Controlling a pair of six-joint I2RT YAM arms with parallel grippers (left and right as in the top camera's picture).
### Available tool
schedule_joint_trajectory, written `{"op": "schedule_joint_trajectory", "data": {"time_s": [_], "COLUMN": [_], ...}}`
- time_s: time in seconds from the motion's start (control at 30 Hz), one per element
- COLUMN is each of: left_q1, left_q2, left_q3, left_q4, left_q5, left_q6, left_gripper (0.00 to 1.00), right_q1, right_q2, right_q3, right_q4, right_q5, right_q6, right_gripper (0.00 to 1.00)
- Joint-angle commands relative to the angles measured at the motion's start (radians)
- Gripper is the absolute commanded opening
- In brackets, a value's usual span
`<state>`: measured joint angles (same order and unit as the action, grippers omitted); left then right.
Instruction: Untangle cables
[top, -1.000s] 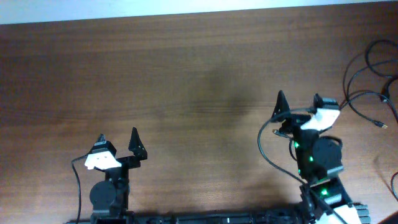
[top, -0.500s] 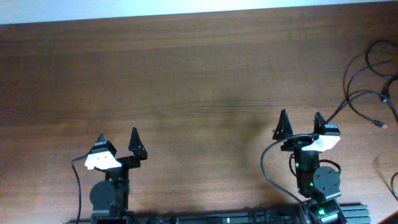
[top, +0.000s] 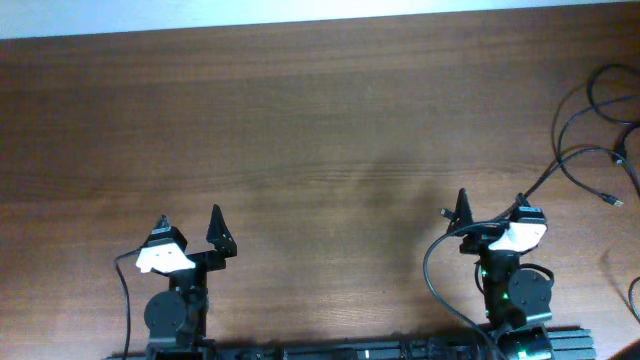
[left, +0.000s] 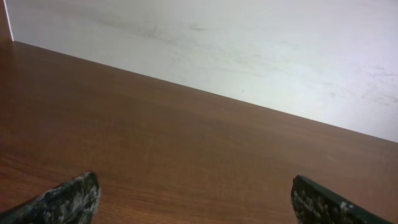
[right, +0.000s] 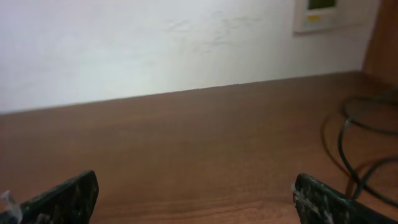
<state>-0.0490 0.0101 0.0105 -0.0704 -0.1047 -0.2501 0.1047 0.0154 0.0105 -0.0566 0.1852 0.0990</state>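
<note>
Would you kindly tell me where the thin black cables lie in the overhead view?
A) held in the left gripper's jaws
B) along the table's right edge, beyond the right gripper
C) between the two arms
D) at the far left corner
B: the cables loop near the right edge of the table, right of the right gripper, whose jaws stand open and empty.

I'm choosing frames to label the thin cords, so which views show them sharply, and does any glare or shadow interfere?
Overhead: even light, no glare, cables thin but crisp at the right edge, and only a faint shadow on the table. Right wrist: soft focus, cables smeared. Left wrist: no cables in frame.
</note>
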Motion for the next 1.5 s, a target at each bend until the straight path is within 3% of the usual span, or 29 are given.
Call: {"op": "schedule_joint_trajectory", "data": {"time_s": [0.0,1.47], "left_q1": [0.007,0.007], "left_q2": [-0.005,-0.005], "left_q3": [-0.001,-0.001], "left_q4": [-0.006,-0.006], "left_q5": [0.004,0.004], "left_q6": [0.016,0.016], "left_gripper": [0.99,0.99], "right_q1": [-0.014,-0.014], "right_q2": [-0.012,-0.012], "right_q3": [-0.005,-0.005], "right_q4": [-0.016,-0.022], "right_q5": [-0.100,-0.133], "right_q6": [-0.104,-0.129], "right_gripper": [0.99,0.99]}}
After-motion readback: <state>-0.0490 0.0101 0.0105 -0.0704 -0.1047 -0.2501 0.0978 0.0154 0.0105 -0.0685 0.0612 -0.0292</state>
